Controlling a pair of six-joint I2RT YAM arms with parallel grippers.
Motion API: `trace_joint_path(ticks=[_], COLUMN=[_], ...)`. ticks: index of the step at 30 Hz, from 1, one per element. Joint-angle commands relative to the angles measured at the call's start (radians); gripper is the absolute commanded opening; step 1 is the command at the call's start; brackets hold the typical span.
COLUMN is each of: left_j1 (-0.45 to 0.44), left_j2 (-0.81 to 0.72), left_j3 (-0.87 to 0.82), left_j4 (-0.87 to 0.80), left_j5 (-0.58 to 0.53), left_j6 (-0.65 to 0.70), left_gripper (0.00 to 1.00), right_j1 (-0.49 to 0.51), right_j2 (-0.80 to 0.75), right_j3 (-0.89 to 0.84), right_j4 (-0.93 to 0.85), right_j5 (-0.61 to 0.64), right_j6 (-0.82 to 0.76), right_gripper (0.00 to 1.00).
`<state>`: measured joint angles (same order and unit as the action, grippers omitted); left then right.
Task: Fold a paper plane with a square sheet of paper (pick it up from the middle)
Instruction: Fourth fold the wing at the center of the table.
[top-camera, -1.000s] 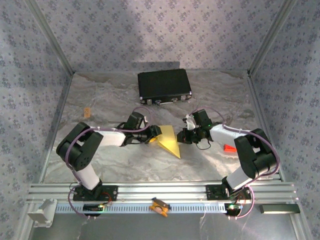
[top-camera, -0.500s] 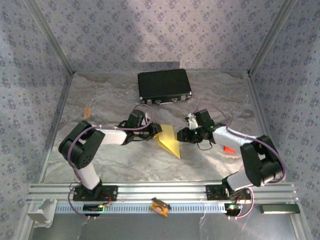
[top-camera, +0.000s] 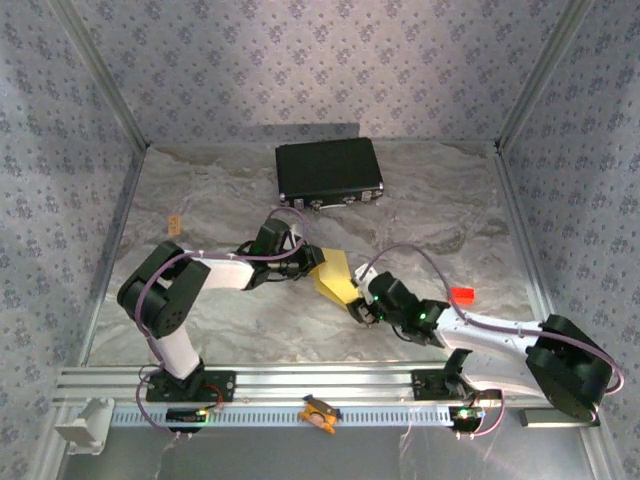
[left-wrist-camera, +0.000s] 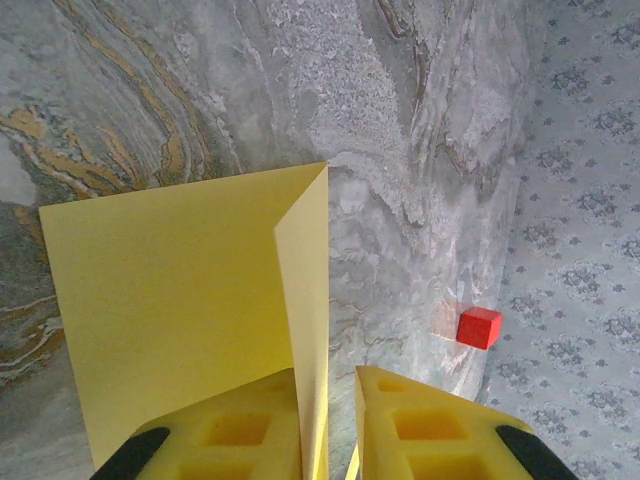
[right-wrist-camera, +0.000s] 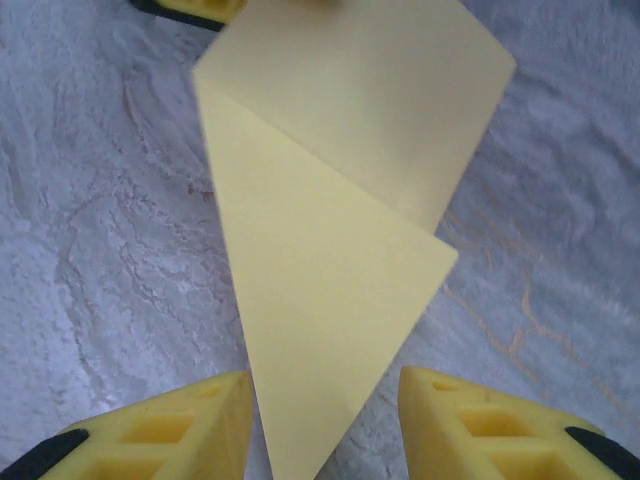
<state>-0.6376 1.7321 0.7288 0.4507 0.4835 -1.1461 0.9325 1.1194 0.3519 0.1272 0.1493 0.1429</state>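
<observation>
The yellow paper (top-camera: 337, 277) lies mid-table, folded into a partial plane shape with its point toward the near edge. In the left wrist view the paper (left-wrist-camera: 170, 300) has a flap standing up along a crease. My left gripper (top-camera: 312, 265) is at the paper's left edge. The left gripper (left-wrist-camera: 342, 375) is narrowly open: the upright flap rests against its left finger, with bare table showing before the right finger. My right gripper (top-camera: 358, 305) is low at the near tip. In its wrist view the right gripper (right-wrist-camera: 325, 375) is open, straddling the pointed end of the paper (right-wrist-camera: 330, 270).
A black case (top-camera: 329, 172) sits at the back centre. A red cube (top-camera: 461, 296) (left-wrist-camera: 479, 327) lies on the table to the right of the paper. A small tan piece (top-camera: 174, 222) is at the left. An orange clip (top-camera: 318, 412) rests on the front rail.
My right arm swung from the paper's right side down and toward the near edge, ending at the paper's pointed tip. The red cube is now uncovered. The left arm stayed put.
</observation>
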Motion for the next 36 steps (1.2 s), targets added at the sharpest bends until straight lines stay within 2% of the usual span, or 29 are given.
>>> trace_joint_path(ticks=[1,8,18,26,30,36], left_j1=[-0.009,-0.011,-0.013,-0.014,-0.015,-0.017], left_j2=[-0.007,-0.012,-0.002,-0.002,-0.003,-0.002], left_j3=[0.026,0.029,0.046,0.041,0.038,0.038], left_j4=[0.018,0.009,-0.007,-0.001,0.001,0.001], left_j5=[0.017,0.017,0.018,0.017,0.017,0.016], left_j6=[0.001,0.002,0.002,0.0,0.0,-0.002], left_gripper=[0.19,0.18,0.18,0.18,0.18,0.18], right_j1=[0.065,0.159,0.173,0.182,0.184,0.181], right_j2=[0.028,0.111,0.232,0.298,0.293,0.287], right_j3=[0.0,0.001,0.009,0.021,0.025,0.027], right_j4=[0.127,0.193,0.277,0.306,0.302,0.286], right_j5=[0.193,0.286,0.306,0.372,0.374,0.36], right_j6=[-0.177,-0.251,-0.259,-0.266,-0.266,-0.251], right_gripper=[0.44,0.43,0.42,0.43,0.4,0.31])
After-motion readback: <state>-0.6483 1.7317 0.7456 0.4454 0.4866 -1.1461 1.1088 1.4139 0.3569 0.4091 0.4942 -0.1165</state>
